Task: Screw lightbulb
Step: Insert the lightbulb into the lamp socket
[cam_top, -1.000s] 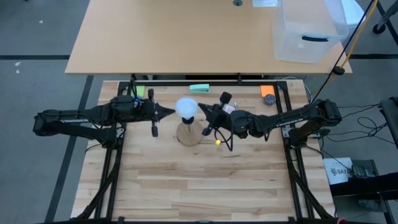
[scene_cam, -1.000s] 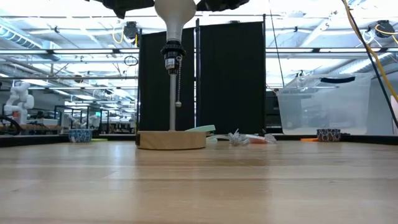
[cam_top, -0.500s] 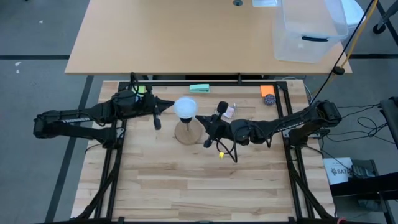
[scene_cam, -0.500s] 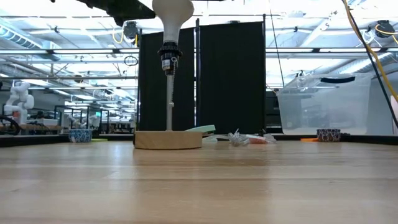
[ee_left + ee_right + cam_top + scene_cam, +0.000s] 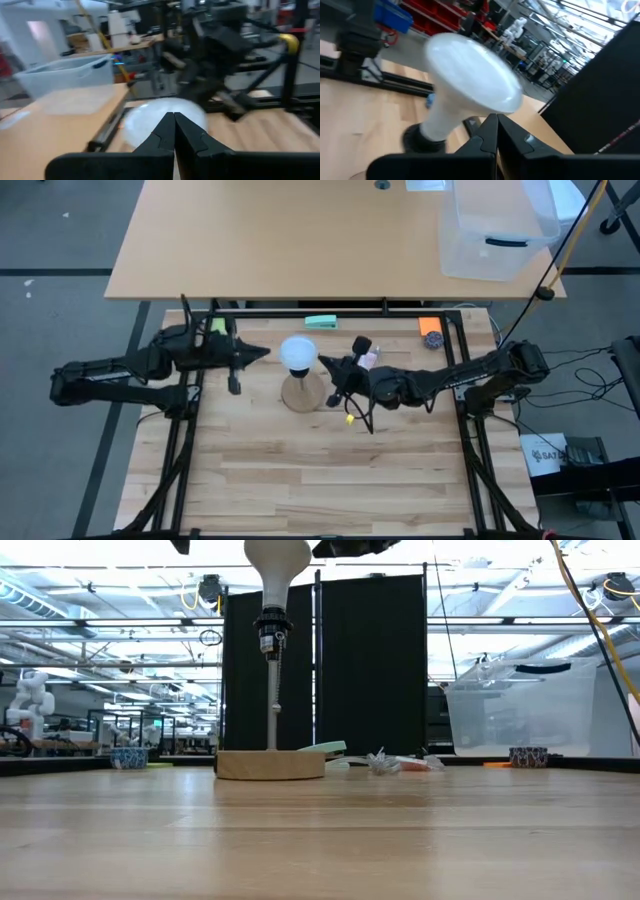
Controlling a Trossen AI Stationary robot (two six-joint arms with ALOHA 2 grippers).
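Note:
The lightbulb (image 5: 298,352) stands upright with its neck in the black socket (image 5: 271,632), on a thin stem above the round wooden base (image 5: 270,764). It also shows in the low view (image 5: 278,562) and in both wrist views (image 5: 470,75) (image 5: 145,122). My left gripper (image 5: 266,352) is shut and level, and stands a short way off the globe toward the table's left. My right gripper (image 5: 320,361) is shut and level, with its tips right at the globe's right side (image 5: 496,117). My right gripper's shut fingertips (image 5: 492,122) come level from the table's right, at the underside of the globe (image 5: 485,107). I cannot tell whether they touch it.
A small clear bag (image 5: 368,358) lies just right of the base, under my right arm. A green pad (image 5: 321,321), an orange pad (image 5: 429,325) and a small dark bowl (image 5: 433,340) sit along the far edge. A clear bin (image 5: 497,230) stands on the table beyond.
My left gripper, still shut, has drawn back from the lightbulb toward the table's left edge and risen slightly. The bulb stays upright in its socket.

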